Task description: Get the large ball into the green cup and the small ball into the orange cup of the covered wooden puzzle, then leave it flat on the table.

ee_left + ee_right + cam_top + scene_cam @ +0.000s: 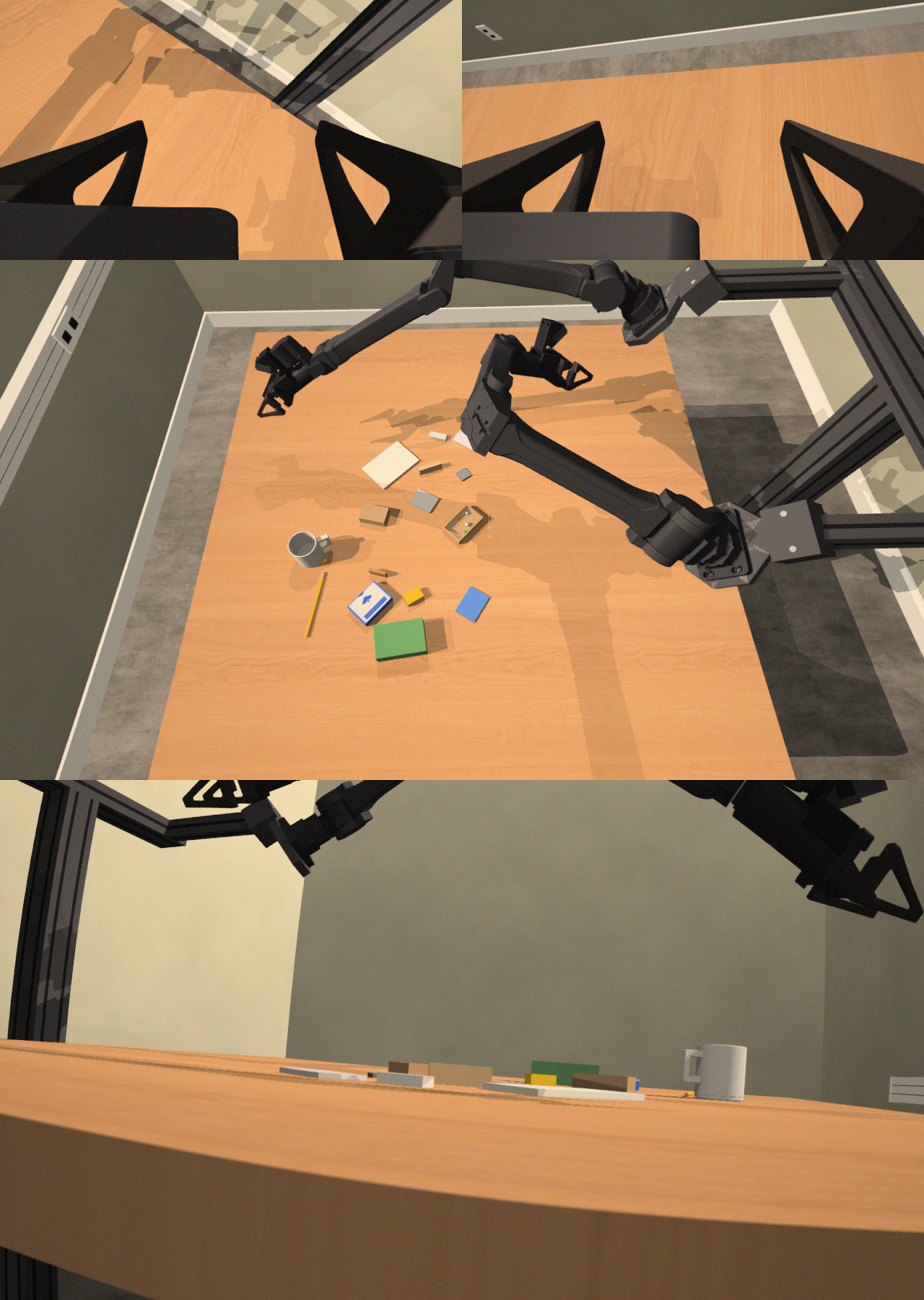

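Pincers on the left arm (577, 376) (193, 802) (231, 124) and right arm (274, 408) (896, 916) (693, 123) stood released, away from the wooden puzzle (475, 526).
It lay mid-counter (517, 680) (452, 1142) (202, 144) (751, 108), well inside the edges, the grey slab (424, 500) near; more room lay toward the blue card (473, 604). It looked light and stiff, best gripped by opposite side walls, its balls likely quick to roll.

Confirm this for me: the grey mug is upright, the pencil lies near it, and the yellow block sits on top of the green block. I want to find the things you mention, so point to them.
No. The yellow block (413, 596) (540, 1079) sits on the table (290, 712) (388, 1148), apart from the green block (400, 639) (565, 1070); the top view shows it. The rest stands: mug (308, 556) (720, 1074) upright, pencil (315, 606) (690, 1093) near it.
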Controlling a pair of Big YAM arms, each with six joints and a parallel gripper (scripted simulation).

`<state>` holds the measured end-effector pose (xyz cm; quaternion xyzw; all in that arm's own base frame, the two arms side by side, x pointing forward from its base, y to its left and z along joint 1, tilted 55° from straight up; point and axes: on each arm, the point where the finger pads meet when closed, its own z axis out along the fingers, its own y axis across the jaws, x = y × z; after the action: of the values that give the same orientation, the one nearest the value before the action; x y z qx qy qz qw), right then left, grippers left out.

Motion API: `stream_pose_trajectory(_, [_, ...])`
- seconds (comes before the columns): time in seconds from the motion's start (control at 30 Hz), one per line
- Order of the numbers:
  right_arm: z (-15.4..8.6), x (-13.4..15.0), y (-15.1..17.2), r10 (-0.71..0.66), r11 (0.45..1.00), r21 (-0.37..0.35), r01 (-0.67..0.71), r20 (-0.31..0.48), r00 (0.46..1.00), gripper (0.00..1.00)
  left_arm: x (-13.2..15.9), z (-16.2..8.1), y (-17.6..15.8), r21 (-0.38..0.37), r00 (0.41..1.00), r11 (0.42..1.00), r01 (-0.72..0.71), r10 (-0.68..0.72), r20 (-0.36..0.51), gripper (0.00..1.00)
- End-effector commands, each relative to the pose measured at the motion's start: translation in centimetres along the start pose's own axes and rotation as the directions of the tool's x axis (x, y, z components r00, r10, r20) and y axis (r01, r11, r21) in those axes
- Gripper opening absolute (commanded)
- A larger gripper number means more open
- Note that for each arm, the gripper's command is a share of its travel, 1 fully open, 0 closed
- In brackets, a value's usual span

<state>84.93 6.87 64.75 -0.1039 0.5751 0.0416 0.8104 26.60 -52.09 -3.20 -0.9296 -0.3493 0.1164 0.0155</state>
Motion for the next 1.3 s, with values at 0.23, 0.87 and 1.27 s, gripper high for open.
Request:
stream_pose_trajectory(0.23, [-0.3, -3.1, 0.1, -0.008, 1.0, 0.001, 0.007, 0.046, 0.999, 1.0, 6.2, -3.5, 1.9, -0.088, 0.989, 0.985, 0.15, -0.149, 0.02, 1.0])
stream_pose_trajectory(0.87, [-0.3, -3.1, 0.1, -0.008, 1.0, 0.001, 0.007, 0.046, 0.999, 1.0, 20.3, -11.7, 3.0, -0.28, 0.883, 0.838, 0.469, -0.458, 0.106, 1.0])
stream_pose_trajectory(1.27, [-0.3, -3.1, 0.1, -0.008, 1.0, 0.001, 0.007, 0.046, 0.999, 1.0, 36.2, -20.7, -1.1, -0.44, 0.655, 0.518, 0.733, -0.712, 0.253, 1.0])
